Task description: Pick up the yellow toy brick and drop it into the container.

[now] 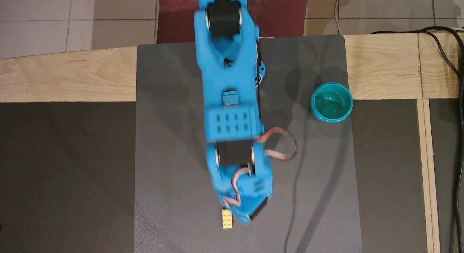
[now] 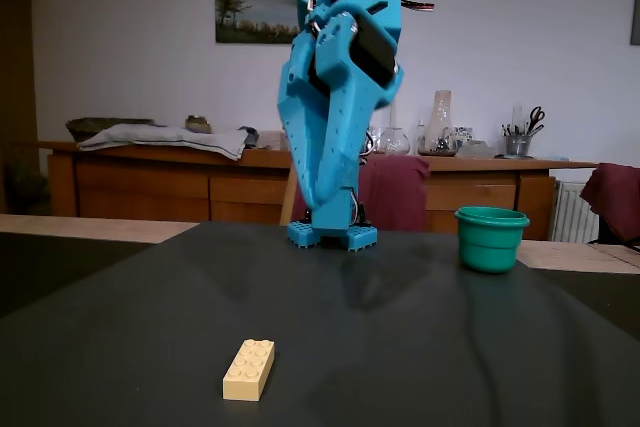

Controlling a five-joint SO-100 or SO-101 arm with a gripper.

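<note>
- One yellow toy brick (image 1: 227,219) lay flat, studs up, on the grey mat (image 1: 170,137) near its bottom edge in the overhead view, roughly midway along that edge.
- My claw (image 1: 243,219) hung above the mat, its tip just beside the brick in the overhead view; the fixed view showed it (image 2: 316,197) raised well clear of the brick (image 2: 249,369).
- My fingers were pressed together, with nothing between them.
- Upright at the mat's right edge stood the container (image 1: 331,102), near the top corner, well apart from the brick.
</note>
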